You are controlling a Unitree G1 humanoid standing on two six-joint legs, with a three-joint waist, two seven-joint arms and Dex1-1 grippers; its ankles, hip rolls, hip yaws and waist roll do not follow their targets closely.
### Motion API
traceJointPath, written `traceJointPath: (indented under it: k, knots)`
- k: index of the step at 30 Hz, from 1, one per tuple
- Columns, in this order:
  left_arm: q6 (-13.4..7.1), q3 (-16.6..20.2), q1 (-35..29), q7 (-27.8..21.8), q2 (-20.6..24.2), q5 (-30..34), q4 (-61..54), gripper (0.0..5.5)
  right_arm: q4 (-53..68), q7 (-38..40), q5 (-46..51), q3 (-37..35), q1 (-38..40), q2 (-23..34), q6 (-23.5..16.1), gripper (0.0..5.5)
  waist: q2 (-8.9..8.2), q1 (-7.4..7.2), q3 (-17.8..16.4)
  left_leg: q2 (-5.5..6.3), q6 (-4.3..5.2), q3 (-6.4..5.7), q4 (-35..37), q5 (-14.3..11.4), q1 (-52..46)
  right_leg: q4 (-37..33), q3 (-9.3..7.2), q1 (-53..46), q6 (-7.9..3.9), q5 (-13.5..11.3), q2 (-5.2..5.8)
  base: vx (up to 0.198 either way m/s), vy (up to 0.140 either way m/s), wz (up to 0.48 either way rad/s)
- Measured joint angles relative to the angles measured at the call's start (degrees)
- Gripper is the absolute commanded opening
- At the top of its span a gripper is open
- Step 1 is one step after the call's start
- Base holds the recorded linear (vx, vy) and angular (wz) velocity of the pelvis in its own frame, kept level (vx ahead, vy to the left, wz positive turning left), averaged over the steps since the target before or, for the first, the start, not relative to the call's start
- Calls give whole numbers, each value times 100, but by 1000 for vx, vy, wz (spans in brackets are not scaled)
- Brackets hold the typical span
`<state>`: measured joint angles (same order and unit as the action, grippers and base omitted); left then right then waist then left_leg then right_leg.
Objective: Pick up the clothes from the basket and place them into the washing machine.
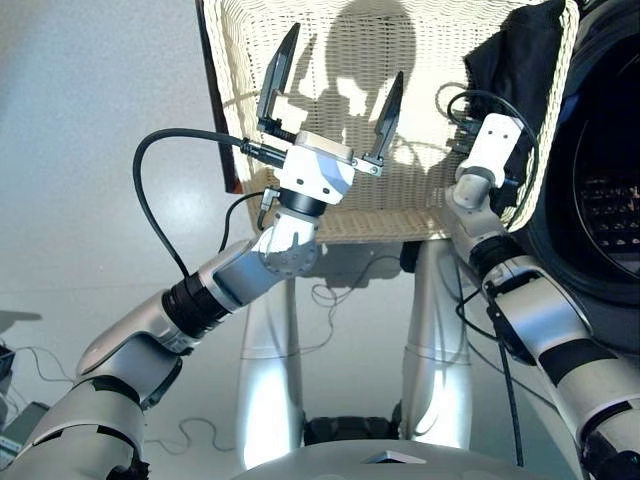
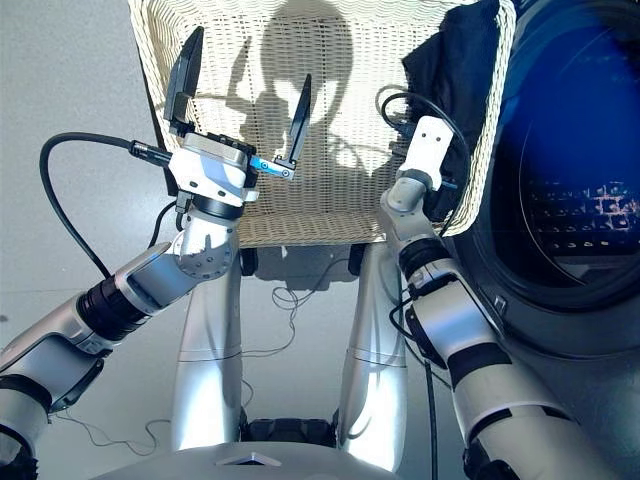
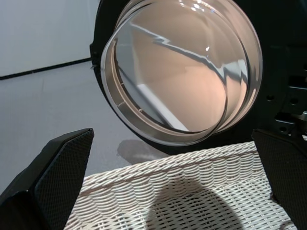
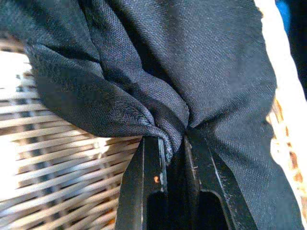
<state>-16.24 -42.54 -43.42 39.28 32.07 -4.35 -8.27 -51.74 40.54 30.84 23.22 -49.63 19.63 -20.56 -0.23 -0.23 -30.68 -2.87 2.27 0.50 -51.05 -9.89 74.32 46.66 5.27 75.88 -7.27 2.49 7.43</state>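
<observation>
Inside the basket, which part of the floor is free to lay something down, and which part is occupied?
The basket floor is bare from its left wall across to the middle; the open left gripper hovers over this part. The right side is crowded: the dark garment lies against the right wall, pinched by the right gripper.

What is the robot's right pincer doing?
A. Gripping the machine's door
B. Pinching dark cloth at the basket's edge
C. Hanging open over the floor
B: the right pincer is shut on a fold of the black soft garment over the cream-white woven wicker basket.
</observation>
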Motion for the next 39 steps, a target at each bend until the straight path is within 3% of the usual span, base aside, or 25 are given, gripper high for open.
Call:
traceJointPath:
  k: [5,9,11,20,30,34,39]
  knots:
    - [5,139,12,66,-8,16,142,550,1591,-127,-112,-164,1008,224,-317,0,-4,-156,1,2,-1,6,4,0,-4,-11,4,-7,1,0,-4,0,0,0]
    - [6,258,76,163,-3,51,241,550,2153,-259,-56,-437,1408,315,-741,0,-7,-308,1,-5,-2,7,10,0,-7,-40,0,-15,-6,2,-22,0,0,0]
    - [6,263,85,169,-7,98,285,550,2439,-257,-85,-655,1616,385,-812,0,-8,-314,1,-11,-2,5,18,-1,-6,-44,6,-2,-11,6,-28,0,0,0]
    - [5,422,76,389,-4,170,429,550,2677,1318,-1263,-1566,1626,495,-1005,0,-12,-348,0,-20,-47,6,1,-16,10,-71,13,-5,-11,4,-36,0,0,0]
    - [-99,469,-6,559,41,94,476,550,1383,2441,-1048,-2301,606,805,-1015,0,-14,-362,0,-21,-54,-7,-39,-29,20,-58,10,-12,-10,3,-36,0,0,0]
    - [-297,475,32,563,290,-132,366,550,50,2576,-427,-2592,-58,1404,-986,0,-13,-260,0,-19,-53,-23,-50,-29,43,-63,-6,-7,-13,1,-34,0,0,0]
    - [-402,477,39,515,625,-479,284,550,-1081,2383,478,-2603,-648,2111,-869,0,-12,-204,0,-2,-50,-28,-76,-30,51,-53,-13,-14,-20,6,-13,0,0,0]
